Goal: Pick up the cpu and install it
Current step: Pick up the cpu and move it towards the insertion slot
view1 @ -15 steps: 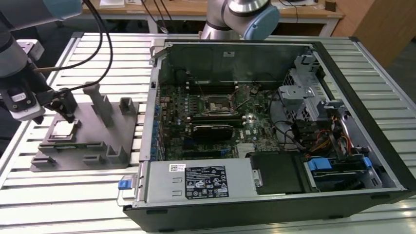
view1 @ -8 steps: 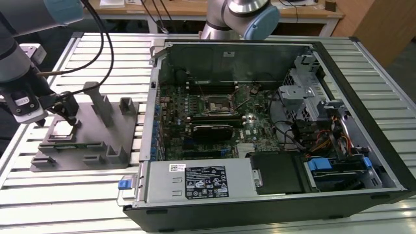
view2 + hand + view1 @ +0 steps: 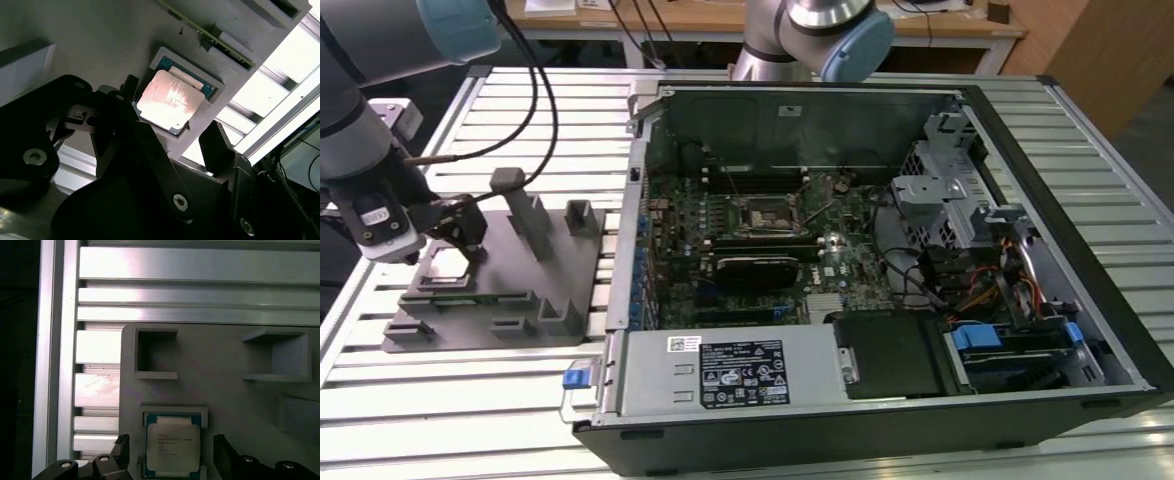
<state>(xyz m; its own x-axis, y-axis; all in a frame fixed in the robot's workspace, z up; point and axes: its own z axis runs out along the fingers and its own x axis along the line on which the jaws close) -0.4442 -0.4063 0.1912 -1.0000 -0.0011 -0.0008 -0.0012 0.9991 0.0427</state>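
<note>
Because the gripper (image 3: pixel 171 447) stands wide, one of its dark fingers (image 3: pixel 121 446) on each side of the cpu (image 3: pixel 170 100) and neither visibly touching it in both wrist views, the nearest risk is an uneven close: if one finger meets the chip first, it can shove the thin plate against the wall of its recess and tip it rather than clamp it. The cpu lies flat, pale top up, in a shallow square pocket of the grey fixture (image 3: pixel 507 275), so little edge stands proud. Fingers that come down too shallow may pinch nothing, and fingers off line may land on the pocket's rim. A weak hold on so thin an edge could let the chip slip and fall onto the slatted worktop (image 3: pixel 454 400). In the exterior view the fixture sits at nine o'clock, and its upright posts (image 3: pixel 523 205) rise just beside the gripper at about two o'clock from it; a low sideways move could knock them. Black cables (image 3: pixel 540 100) hang from the arm at twelve o'clock and might snag there. Farther off, at three o'clock, the open computer case (image 3: pixel 1121 300) holds the socket (image 3: pixel 763 212) deep among the board's parts, where a tilted chip could seat badly; whether its frame is open I cannot tell.
</note>
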